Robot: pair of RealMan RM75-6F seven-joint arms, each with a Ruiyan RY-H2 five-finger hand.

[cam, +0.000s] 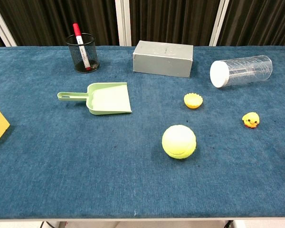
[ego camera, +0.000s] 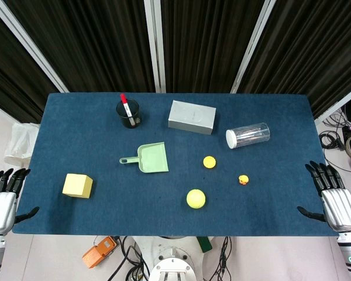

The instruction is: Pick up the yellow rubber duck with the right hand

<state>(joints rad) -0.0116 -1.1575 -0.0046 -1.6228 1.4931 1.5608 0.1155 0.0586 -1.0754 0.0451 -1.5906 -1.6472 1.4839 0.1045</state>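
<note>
Where table-bound, duck [ego camera: 243, 180] left of right hand [ego camera: 333, 199].

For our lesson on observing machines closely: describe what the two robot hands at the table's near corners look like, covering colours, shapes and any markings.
The left robot hand and the right robot hand match: a silvery-white ribbed back plate, like slatted armour, with black fingers and a black thumb. Each sits on a white wrist section, and the right wrist carries a small round greenish mark. No sleeves or cables show on the hands themselves. The chest view shows neither hand.
</note>
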